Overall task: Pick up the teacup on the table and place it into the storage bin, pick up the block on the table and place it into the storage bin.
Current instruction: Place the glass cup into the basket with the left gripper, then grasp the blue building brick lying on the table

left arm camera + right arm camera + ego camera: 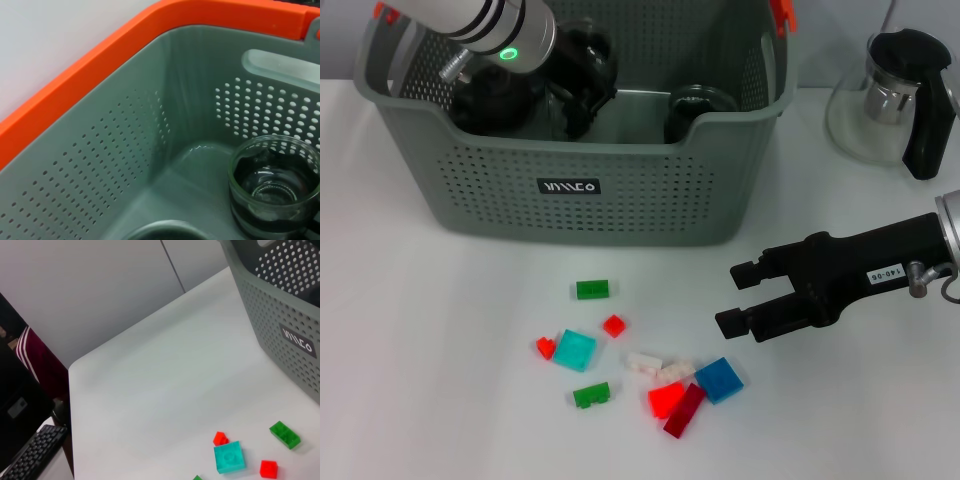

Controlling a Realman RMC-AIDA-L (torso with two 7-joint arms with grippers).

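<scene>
The left gripper is buried inside the storage bin [620, 190] behind its own arm, so its fingers cannot be made out. In the left wrist view a glass teacup [274, 187] runs off the frame's edge. The glass teapot [895, 95] is clipped by the head view's border.

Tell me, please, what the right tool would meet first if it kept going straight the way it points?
Probably the small red block in the scatter; the open right tool points leftward above the table, though its height is unclear.
</scene>
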